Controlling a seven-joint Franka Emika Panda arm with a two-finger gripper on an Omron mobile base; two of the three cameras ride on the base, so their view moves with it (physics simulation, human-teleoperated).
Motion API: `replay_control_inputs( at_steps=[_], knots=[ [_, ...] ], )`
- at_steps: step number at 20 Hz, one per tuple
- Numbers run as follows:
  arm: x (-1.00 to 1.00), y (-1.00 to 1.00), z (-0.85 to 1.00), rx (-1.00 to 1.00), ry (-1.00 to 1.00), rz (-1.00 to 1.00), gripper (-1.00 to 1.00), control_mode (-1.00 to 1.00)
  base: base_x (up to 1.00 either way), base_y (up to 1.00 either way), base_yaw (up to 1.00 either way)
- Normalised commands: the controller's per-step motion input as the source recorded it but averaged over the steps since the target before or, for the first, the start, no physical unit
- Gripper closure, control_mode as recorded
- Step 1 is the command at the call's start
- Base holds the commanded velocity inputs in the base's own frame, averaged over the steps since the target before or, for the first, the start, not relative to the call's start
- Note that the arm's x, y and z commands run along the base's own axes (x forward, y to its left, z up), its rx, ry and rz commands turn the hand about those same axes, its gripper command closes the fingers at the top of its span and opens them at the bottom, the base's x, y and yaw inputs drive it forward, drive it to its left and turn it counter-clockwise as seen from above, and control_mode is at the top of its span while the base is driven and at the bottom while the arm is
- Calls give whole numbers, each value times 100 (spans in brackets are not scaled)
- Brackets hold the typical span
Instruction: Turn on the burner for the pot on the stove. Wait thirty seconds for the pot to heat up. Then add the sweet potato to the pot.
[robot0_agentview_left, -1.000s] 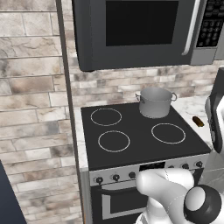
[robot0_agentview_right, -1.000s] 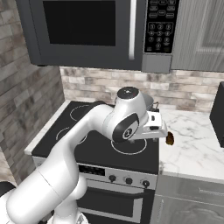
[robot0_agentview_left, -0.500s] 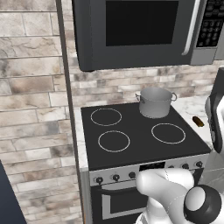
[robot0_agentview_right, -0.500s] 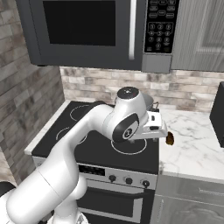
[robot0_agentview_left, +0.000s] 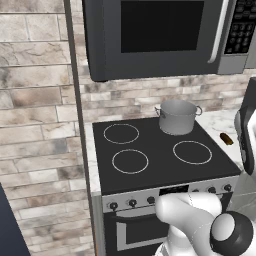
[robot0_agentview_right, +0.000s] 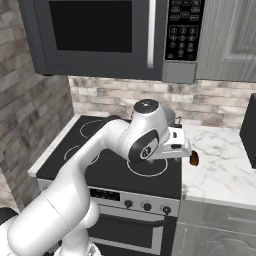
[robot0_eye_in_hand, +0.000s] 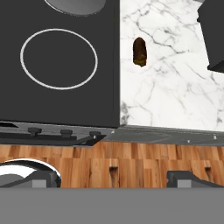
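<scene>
Steel pot (robot0_agentview_left: 177, 116), one; sweet potato (robot0_eye_in_hand: 139, 51), one.

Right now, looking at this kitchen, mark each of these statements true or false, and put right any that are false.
1. The pot stands on the back right ring of the stove. True.
2. The sweet potato is inside the pot. False: it lies on the marble counter to the right of the stove.
3. The gripper is shut on the sweet potato. False: its jaws stand open and hold nothing, above the floor in front of the stove.
4. A microwave hangs above the stove. True.
5. The pot has a lid on. False: it is open at the top.
</scene>
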Motion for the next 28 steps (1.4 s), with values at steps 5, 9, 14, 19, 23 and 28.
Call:
replay_control_inputs(
  at_steps=[5, 9, 14, 19, 23, 28],
  knots=[
    [20, 0, -11, 0, 2, 0, -100, -100, 0, 0, 0],
    [22, 0, -20, 2, 5, 0, -100, -100, 0, 0, 0],
    [21, -12, -26, 17, 7, 0, -100, -100, 0, 0, 0],
    [27, -33, -22, 25, 1, -1, -100, -100, 0, 0, 0],
    [27, -39, -8, 17, 0, -3, -100, -100, 0, 0, 0],
    [4, -4, 0, 1, 0, 0, -100, -100, 0, 0, 0]
  ],
)
